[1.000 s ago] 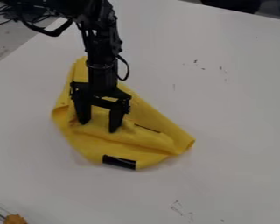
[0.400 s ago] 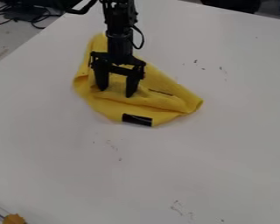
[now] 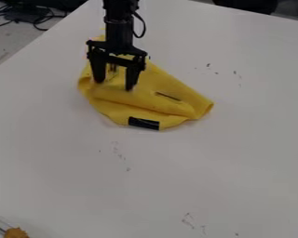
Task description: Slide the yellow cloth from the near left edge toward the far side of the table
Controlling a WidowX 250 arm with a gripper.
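Observation:
The black gripper (image 3: pixel 114 85) hangs down from the top edge in the camera view, over the upper left part of a yellow cloth (image 3: pixel 175 106). Its two fingers stand well apart, with the tips at or just above the fabric; whether they touch it I cannot tell. Folds run across the rumpled cloth, which narrows to a rolled corner at the right. A black patch (image 3: pixel 143 123) marks its near edge, and a thin dark line lies across its right part.
The white table (image 3: pixel 176 186) bears a few small dark marks. An orange-brown object (image 3: pixel 16 232) shows at the bottom left corner, beside a thin metallic rod. Dark cables (image 3: pixel 36 21) lie beyond the table's edge at the upper left.
Gripper and cloth first shifted together toward the top of the view and somewhat right. Since then the gripper has moved slightly up and left, while the cloth has barely moved.

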